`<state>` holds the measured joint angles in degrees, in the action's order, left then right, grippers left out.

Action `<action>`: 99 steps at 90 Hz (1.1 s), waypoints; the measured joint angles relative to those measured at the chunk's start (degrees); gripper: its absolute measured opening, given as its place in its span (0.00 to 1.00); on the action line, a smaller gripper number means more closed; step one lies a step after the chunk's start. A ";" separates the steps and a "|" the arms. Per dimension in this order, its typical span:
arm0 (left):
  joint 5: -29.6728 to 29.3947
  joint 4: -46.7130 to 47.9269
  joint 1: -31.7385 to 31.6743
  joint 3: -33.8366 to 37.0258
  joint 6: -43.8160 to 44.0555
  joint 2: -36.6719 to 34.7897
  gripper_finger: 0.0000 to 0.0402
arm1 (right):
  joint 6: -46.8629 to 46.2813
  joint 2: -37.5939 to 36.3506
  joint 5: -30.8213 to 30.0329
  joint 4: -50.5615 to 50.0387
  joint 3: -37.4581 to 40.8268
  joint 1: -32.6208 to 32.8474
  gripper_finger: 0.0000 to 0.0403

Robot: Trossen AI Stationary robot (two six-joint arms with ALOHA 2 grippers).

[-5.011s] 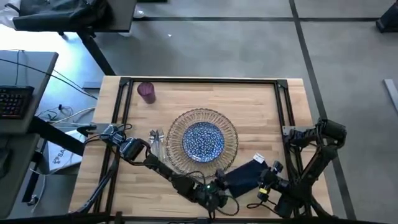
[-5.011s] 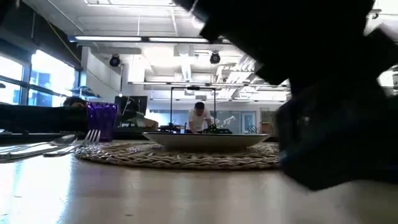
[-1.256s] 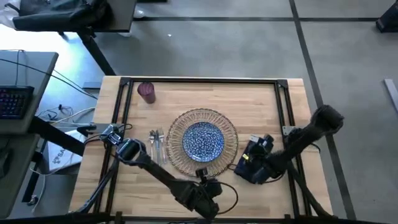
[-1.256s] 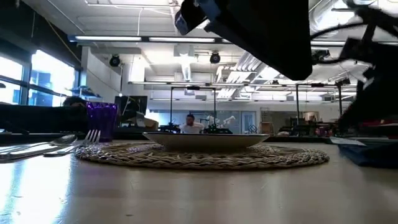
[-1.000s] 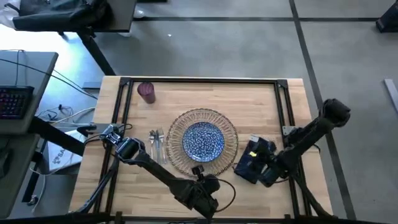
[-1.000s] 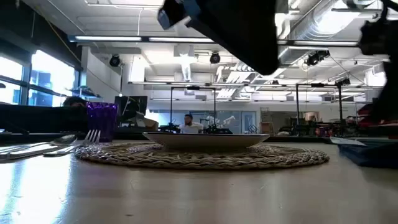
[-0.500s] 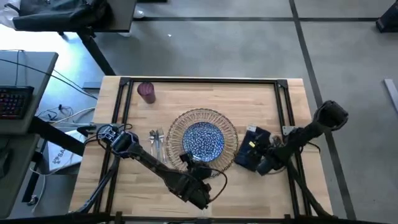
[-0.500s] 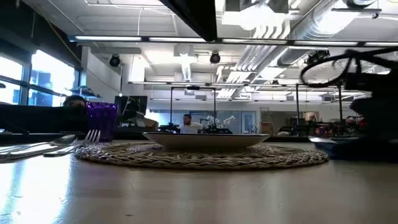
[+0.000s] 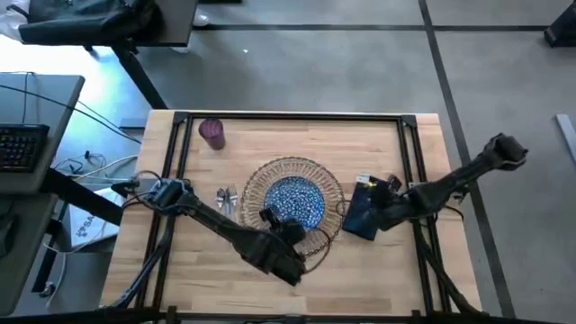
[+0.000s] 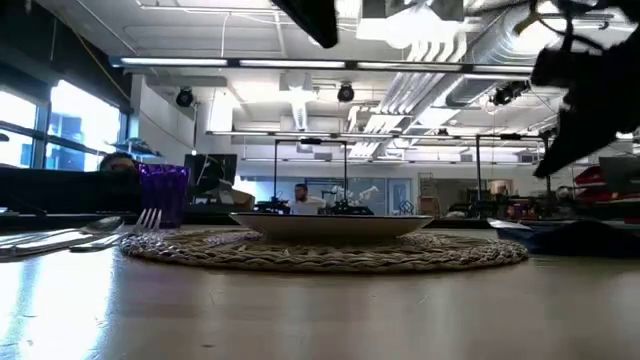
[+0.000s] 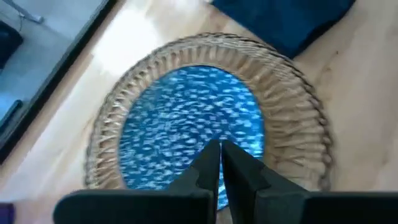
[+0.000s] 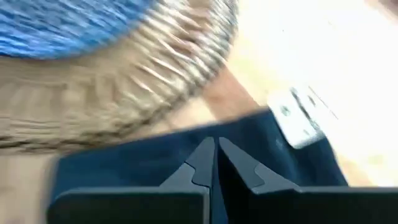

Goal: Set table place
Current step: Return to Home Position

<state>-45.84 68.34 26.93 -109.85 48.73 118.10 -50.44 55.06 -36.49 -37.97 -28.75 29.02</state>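
The folded navy cloth napkin (image 9: 360,219) now lies flat on the wooden bench (image 9: 297,144) just beside the right edge of the wide round woven wicker charger (image 9: 335,183), moved there from the bench's near edge, where it lay askew seconds ago. The blue-patterned round plate (image 9: 301,193) sits centred on the charger, and a cluster of silver cutlery (image 9: 225,200) rests just off the charger's left side, unmoved. The right tool (image 12: 216,144), fingers pinched together on nothing, has lifted clear of the cloth and hangs above it, the napkin's white label (image 12: 298,115) showing beyond its tips. The left tool (image 11: 221,146), likewise clenched and empty, has swung in from the near edge and now hovers over the plate. A small purple cup (image 9: 212,133) stands well apart at the far left corner. With the napkin released beside the charger, the cloth's part of the setting looks done, and both arms appear to be withdrawing; the cutlery still lies bunched on one side.
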 joint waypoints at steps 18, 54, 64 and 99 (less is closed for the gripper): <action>2.10 -24.46 -3.26 28.98 -5.51 -21.41 0.00 | 11.94 -6.80 2.49 7.77 0.05 0.50 0.00; 10.81 -61.26 -11.69 73.92 -24.94 -65.45 0.00 | 26.52 -29.85 10.19 12.40 3.42 -9.51 0.00; 10.92 -62.44 -12.82 80.52 -26.69 -76.53 0.00 | 29.27 -35.55 10.27 11.31 3.41 -11.99 0.00; 16.92 -62.01 -13.06 91.66 -32.26 -102.99 0.00 | 35.71 -46.09 15.79 12.53 4.98 -15.92 0.00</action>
<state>-28.92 6.33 13.87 -18.19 16.47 15.11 -14.73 8.97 -20.69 -25.43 -23.77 13.10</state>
